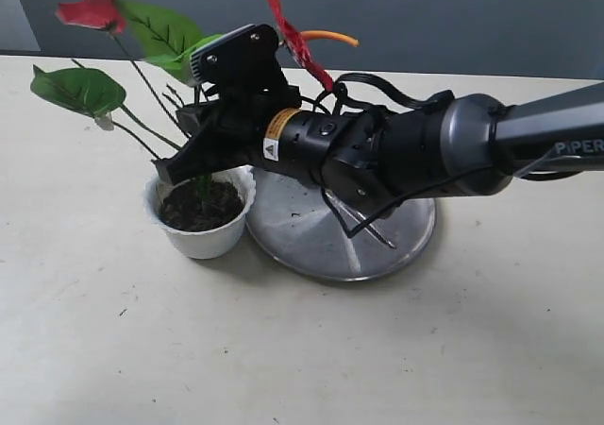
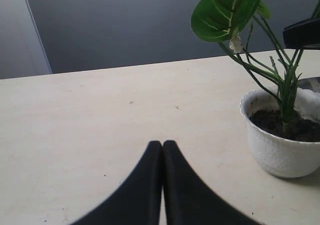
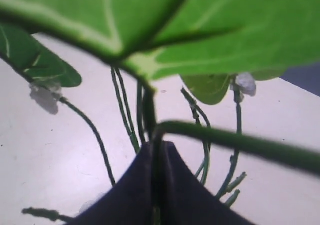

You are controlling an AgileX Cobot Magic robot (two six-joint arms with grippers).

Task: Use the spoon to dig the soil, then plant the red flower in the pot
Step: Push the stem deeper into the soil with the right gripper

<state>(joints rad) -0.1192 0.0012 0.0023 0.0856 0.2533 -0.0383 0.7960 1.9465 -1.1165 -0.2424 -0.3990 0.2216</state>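
Observation:
The red flower (image 1: 92, 9) stands upright with its stems in the soil (image 1: 200, 208) of the white scalloped pot (image 1: 203, 241). My right gripper (image 1: 179, 168) reaches across from the right and hangs just above the pot. It is shut on the flower's green stem (image 3: 149, 110) right at its fingertips (image 3: 156, 147). My left gripper (image 2: 162, 144) is shut on nothing, well above the bare table, short of the pot (image 2: 280, 155); the exterior view does not show it. A thin steel handle, probably the spoon (image 1: 377, 234), lies on the plate, mostly hidden by the right arm.
A round steel plate (image 1: 302, 231) lies right beside the pot, under the right arm. Broad green leaves (image 2: 225, 10) and a second red bloom (image 1: 297, 40) spread above the pot and the gripper. Small dark crumbs (image 1: 121, 313) dot the pale table.

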